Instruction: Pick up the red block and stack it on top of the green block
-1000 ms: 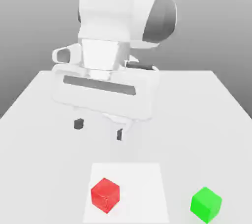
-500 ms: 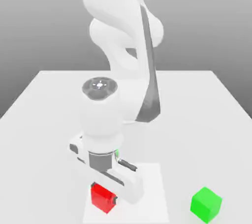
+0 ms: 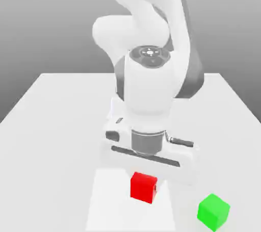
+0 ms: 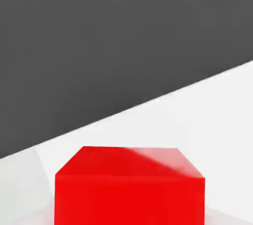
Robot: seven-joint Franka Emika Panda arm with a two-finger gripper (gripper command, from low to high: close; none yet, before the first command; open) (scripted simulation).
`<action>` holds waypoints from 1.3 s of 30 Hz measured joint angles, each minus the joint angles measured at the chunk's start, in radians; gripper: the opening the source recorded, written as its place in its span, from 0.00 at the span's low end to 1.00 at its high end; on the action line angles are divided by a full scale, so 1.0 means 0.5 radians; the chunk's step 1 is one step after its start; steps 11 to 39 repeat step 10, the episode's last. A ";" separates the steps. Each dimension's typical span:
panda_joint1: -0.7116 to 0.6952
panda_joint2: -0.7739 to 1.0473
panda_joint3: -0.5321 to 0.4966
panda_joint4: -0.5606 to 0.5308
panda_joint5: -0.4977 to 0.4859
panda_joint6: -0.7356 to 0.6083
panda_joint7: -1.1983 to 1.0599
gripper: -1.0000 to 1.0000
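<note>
You had the red block (image 3: 143, 187) grasped in the pincer (image 3: 144, 181); carrying came next, over the green block (image 3: 213, 211).

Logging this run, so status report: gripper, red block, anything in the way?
Gripper shut on red block. Green block toward exterior view's right, not yet stacked on. Nothing seen between them.

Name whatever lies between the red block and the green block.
In the exterior view, between the red block and green block lie only the white patch's edge and bare tabletop.
</note>
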 joint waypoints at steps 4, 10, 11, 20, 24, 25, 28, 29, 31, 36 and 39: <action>0.176 0.138 0.127 0.120 -0.130 0.003 -0.060 0.00; 0.257 0.330 0.058 0.146 -0.265 0.159 0.020 1.00; 0.257 0.330 0.058 0.146 -0.265 0.159 0.020 1.00; 0.257 0.330 0.058 0.146 -0.265 0.159 0.020 1.00; 0.257 0.330 0.058 0.146 -0.265 0.159 0.020 1.00; 0.257 0.330 0.058 0.146 -0.265 0.159 0.020 1.00; 0.257 0.330 0.058 0.146 -0.265 0.159 0.020 1.00; 0.257 0.330 0.058 0.146 -0.265 0.159 0.020 1.00; 0.257 0.330 0.058 0.146 -0.265 0.159 0.020 1.00; 0.257 0.330 0.058 0.146 -0.265 0.159 0.020 1.00; 0.257 0.330 0.058 0.146 -0.265 0.159 0.020 1.00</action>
